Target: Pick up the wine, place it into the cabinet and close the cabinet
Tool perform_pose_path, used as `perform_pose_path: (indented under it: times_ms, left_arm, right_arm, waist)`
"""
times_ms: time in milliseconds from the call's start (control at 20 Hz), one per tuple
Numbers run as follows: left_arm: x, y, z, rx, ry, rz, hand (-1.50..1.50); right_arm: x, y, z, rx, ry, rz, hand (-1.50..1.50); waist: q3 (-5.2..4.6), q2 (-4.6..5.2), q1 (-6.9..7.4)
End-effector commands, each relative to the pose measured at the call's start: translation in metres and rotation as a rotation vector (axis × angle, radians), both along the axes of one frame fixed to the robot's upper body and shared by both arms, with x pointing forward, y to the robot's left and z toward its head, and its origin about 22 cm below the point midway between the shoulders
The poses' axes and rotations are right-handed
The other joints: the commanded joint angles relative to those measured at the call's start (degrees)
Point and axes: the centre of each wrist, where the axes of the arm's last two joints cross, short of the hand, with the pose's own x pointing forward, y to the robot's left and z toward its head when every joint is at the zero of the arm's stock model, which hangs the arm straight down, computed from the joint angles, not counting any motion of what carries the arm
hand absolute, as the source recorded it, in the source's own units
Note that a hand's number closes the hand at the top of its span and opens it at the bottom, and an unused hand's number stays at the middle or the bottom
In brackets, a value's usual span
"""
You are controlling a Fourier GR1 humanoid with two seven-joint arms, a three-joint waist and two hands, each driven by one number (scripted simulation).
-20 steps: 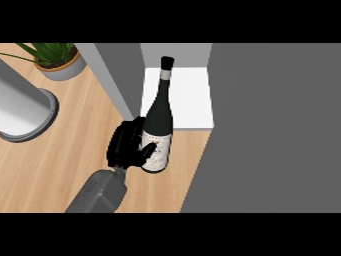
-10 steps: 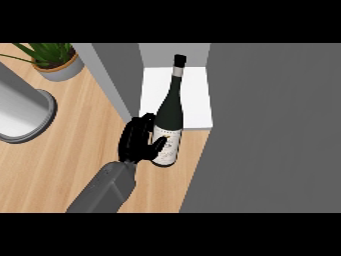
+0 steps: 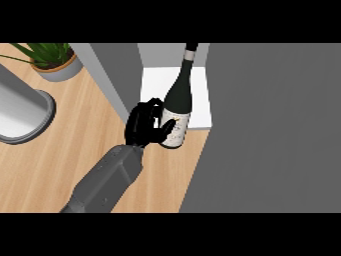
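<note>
The wine bottle [image 3: 179, 102] is dark green with a pale label and a black cap. It leans with its neck pointing away, deep into the open cabinet. Its base hangs over the front edge of the cabinet's white shelf [image 3: 153, 85]. My left hand [image 3: 145, 125] is curled round the bottle's lower body from the left, thumb across the label. The grey forearm runs down to the view's lower edge. No right hand shows.
A wide grey cabinet door [image 3: 284, 130] fills the right side. The cabinet's grey side wall [image 3: 117, 75] stands left of the shelf. A big pale cylinder [image 3: 14, 107] lies at the left, and a potted plant [image 3: 53, 62] sits on the wooden counter [image 3: 62, 160] behind it.
My left hand has carried the bottle up and to the right, from the counter beside the cabinet to the shelf's front edge. The bottle's neck now reaches further inside.
</note>
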Motion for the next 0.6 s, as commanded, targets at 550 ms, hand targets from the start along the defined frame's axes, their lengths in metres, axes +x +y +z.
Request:
perform_pose_path:
  times_ms: [550]
  left_arm:
    - [0.051,0.0,0.034,0.001,0.007,0.083,1.5]
  right_arm:
    - [0.0,-0.006,-0.007,0.032,-0.011,0.014,-1.5]
  waist:
    - [0.0,0.3,-0.67]
